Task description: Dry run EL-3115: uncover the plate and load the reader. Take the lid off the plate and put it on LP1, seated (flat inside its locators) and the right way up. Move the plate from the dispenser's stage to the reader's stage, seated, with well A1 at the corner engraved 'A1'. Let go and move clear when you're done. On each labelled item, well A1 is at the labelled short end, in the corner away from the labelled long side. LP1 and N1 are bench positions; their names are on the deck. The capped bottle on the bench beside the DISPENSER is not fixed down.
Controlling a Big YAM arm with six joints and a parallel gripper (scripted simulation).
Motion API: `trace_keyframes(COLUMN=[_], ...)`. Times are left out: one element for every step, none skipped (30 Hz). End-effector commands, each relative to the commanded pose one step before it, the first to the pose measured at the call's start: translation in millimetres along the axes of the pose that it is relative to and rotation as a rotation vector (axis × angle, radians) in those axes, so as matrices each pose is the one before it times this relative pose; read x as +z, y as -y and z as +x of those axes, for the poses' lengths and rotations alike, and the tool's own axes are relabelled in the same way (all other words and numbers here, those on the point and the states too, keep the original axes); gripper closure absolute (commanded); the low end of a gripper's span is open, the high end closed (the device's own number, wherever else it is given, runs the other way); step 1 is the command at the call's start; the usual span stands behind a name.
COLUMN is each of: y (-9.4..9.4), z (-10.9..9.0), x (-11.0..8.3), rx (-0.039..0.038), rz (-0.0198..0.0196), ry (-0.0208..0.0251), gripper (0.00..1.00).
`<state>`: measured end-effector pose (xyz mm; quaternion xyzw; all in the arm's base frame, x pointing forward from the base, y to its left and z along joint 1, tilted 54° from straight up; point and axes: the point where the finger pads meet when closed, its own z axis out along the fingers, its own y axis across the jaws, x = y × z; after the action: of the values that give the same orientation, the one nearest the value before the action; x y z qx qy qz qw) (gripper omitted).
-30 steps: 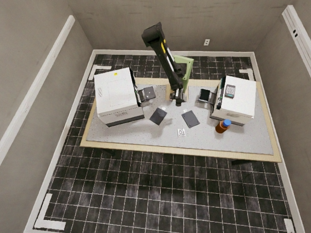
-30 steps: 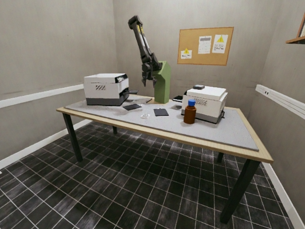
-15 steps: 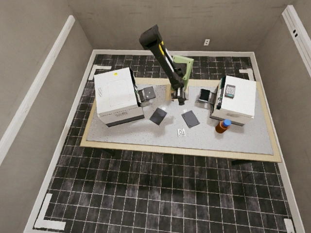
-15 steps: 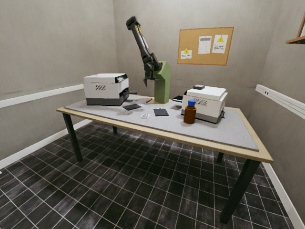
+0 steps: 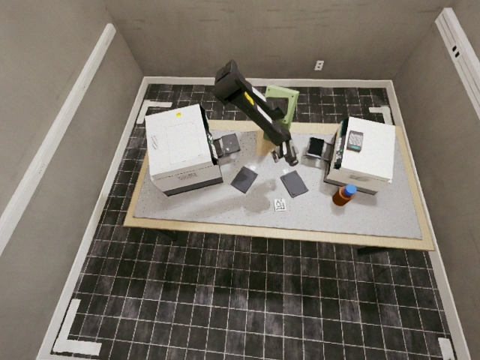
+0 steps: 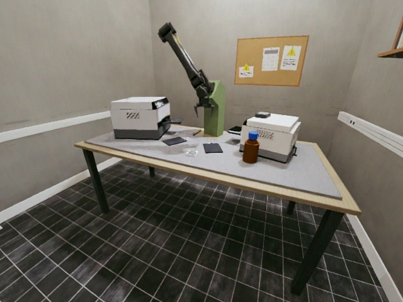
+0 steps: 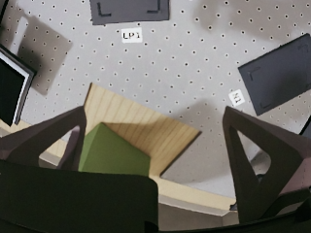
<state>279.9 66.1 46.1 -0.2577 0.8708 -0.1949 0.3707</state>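
Top view: near the tabletop's front right corner, an amber cylindrical bottle with a blue cap (image 5: 344,194) (image 6: 250,148) stands beside a boxy white machine (image 5: 366,153) (image 6: 270,133) whose stage holds a black rectangular plate (image 5: 316,146) (image 7: 11,92), while the black gripper's (image 5: 284,155) (image 6: 204,112) (image 7: 155,109) jaws gape wide.

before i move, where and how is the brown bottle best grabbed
Probably by its blue cap, coming straight down from above. The bottle stands upright, its cap is narrower than the round body, and nothing overhangs it. The white machine is close on one side, so set the fingers clear of it. How tight the cap is, I can't tell.
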Motion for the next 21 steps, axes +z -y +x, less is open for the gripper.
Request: trace_keyframes(y=[-13.31,-5.60,0.09,-3.41,-4.46,-5.00,0.00,0.00,0.29,-5.70,-6.55,-4.64,-4.02,-1.32,2.77,1.59,-3.83,-4.69,-4.71,-4.80,-2.66], z=[-15.92,-2.67,0.89,-1.02,-1.43,-1.33,0.00,0.00,1.51,-0.86,-0.95,-5.49,-5.28,-1.28,1.69,3.78,-0.16,-1.36,-3.86,-3.82,-1.95], x=[2.69,0.99,0.09,1.33,1.36,1.24,0.00,0.00,-0.06,0.89,1.03,0.98,1.13,0.66,0.37,-0.35,0.60,0.18,0.71,0.97,0.49], rx=[-0.14074,-0.03197,-0.03103,-0.02792,-0.02811,-0.02955,0.00000,0.00000,0.00624,-0.03131,-0.03428,-0.02950,-0.02736,-0.03035,-0.02559,-0.02673,-0.02825,-0.03269,-0.03384,-0.03417,-0.03192], rz=[-0.01328,-0.00697,-0.00871,0.00217,-0.00235,-0.00441,0.00000,0.00000,0.00435,-0.00387,-0.00717,-0.00509,-0.00375,-0.00629,-0.00213,-0.00285,0.00005,0.00076,-0.00188,-0.00286,-0.00852], ry=[0.01106,-0.00211,-0.00372,-0.00715,-0.00540,-0.00469,0.00000,0.00000,-0.00091,-0.00393,-0.00486,0.00115,0.00070,-0.00149,-0.00474,-0.00515,-0.00539,-0.00368,-0.00175,-0.00247,0.00099], gripper=[0.00,0.00,0.00,0.00,0.00,0.00,0.00,0.00,0.00,0.00,0.00,0.00,0.00,0.00,0.00,0.00,0.00,0.00,0.00,0.00,0.00])
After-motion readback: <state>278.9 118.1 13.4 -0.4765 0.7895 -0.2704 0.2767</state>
